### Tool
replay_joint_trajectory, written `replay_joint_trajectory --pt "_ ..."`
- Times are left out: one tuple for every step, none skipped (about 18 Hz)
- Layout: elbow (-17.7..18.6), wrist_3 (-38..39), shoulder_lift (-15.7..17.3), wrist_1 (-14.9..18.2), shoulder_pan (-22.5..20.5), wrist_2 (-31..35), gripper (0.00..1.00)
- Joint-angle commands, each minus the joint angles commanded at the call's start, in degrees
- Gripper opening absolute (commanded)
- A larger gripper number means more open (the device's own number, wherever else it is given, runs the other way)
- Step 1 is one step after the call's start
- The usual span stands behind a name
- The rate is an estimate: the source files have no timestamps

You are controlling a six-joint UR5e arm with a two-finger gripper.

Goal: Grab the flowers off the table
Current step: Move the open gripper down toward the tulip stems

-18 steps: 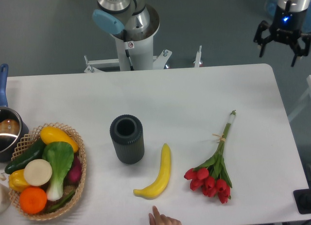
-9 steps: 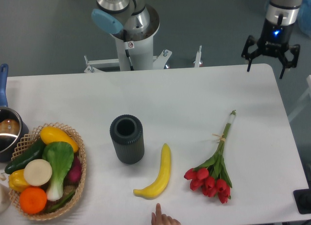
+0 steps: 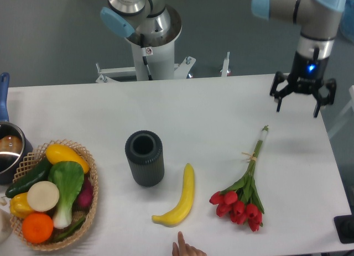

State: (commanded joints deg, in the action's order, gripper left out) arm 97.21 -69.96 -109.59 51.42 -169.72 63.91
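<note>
Plainly, the main risk is a miss on thin stems: the flowers [image 3: 245, 192] lie flat on the table [image 3: 210, 109] in the lower right of the frame, stems slanting up toward the right edge, red heads lowest. If the fingers descend across the wrong axis or too high, they could close on air, skid the bunch sideways, or crush the blooms. A banana [image 3: 180, 198] lies just left of the heads, near enough to be nudged by a drifting approach. At upper right, the gripper [image 3: 302, 99] hangs above the table with its fingers spread wide, holding nothing and touching nothing, well apart from the stem tips.
</note>
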Motion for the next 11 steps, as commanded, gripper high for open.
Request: replay_joint_trajectory --pt "-0.3 0.0 -0.9 0.0 0.3 -1.4 1.0" --pt "-0.4 0.3 -1.6 0.0 0.4 -1.9 1.0" --pt "-0.5 0.4 -1.9 0.0 1.1 -1.8 1.0" --pt "-1.0 0.4 -2.6 0.1 1.2 -1.8 1.0" --pt "-1.3 0.3 -3.3 0.2 1.5 -1.9 1.0" --pt "-1.7 0.4 -4.3 0.1 2.5 -2.0 1.0" --pt "-1.8 0.3 -4.9 0.2 3.2 -2.0 1.0" --pt "-1.8 0.3 -5.2 0.2 3.4 -2.1 1.0" --pt "-1.8 0.3 -5.8 0.2 3.7 -2.1 1.0" --pt "-1.8 0.3 -6.4 0.2 4.4 -2.2 1.0" --pt "-1.8 0.3 -7.1 0.2 5.0 -2.3 1.0"
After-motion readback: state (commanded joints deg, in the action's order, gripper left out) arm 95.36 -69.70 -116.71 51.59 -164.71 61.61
